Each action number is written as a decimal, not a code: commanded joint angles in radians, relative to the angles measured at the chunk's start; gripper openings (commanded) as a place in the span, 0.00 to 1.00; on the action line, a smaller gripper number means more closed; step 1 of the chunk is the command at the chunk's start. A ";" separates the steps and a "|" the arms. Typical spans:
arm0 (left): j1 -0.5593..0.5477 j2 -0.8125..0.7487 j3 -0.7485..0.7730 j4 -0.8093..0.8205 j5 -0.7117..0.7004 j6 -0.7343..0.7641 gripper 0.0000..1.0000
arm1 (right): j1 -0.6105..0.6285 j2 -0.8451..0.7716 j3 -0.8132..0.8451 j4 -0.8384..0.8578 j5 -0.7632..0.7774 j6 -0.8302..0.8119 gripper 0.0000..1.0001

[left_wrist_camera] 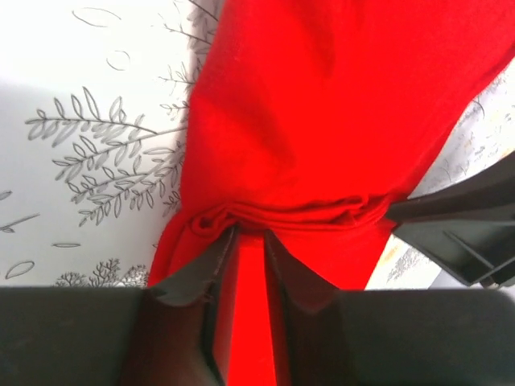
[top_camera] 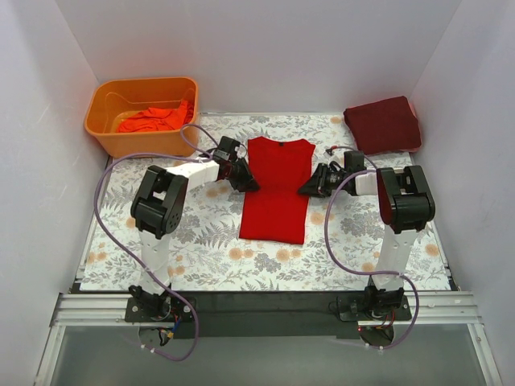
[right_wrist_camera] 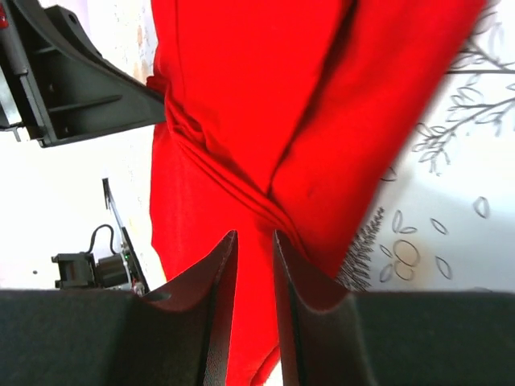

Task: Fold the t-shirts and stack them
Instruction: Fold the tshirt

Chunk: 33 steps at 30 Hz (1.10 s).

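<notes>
Red shirt (top_camera: 275, 193): light, limp, not slippery; take hold at the folded side edges.
Left hand (left_wrist_camera: 249, 240): narrow on cloth, grip unclear.
Right hand (right_wrist_camera: 256, 240): narrow, letting go of shirt's edge fold.

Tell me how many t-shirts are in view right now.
3. A bright red shirt lies in the centre, a folded maroon shirt sits at the far right corner, and an orange-red shirt is bunched in the orange tub; that heap may hide more.

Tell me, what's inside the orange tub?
Crumpled orange-red cloth lies inside the orange tub. Some bare tub floor shows beside it; anything under the cloth is hidden.
</notes>
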 commanded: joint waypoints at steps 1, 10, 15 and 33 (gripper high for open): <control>0.004 -0.092 -0.026 -0.037 0.001 0.035 0.20 | -0.013 -0.084 -0.015 0.005 0.014 -0.030 0.31; -0.076 -0.439 -0.191 -0.228 -0.179 0.107 0.49 | 0.123 -0.465 -0.062 -0.573 0.506 -0.269 0.57; -0.180 -0.601 -0.297 -0.371 -0.366 0.093 0.60 | 0.282 -0.618 -0.166 -0.751 0.713 -0.213 0.64; -0.329 -0.640 -0.428 -0.402 -0.453 -0.053 0.55 | 0.508 -0.574 -0.217 -0.679 0.848 -0.031 0.55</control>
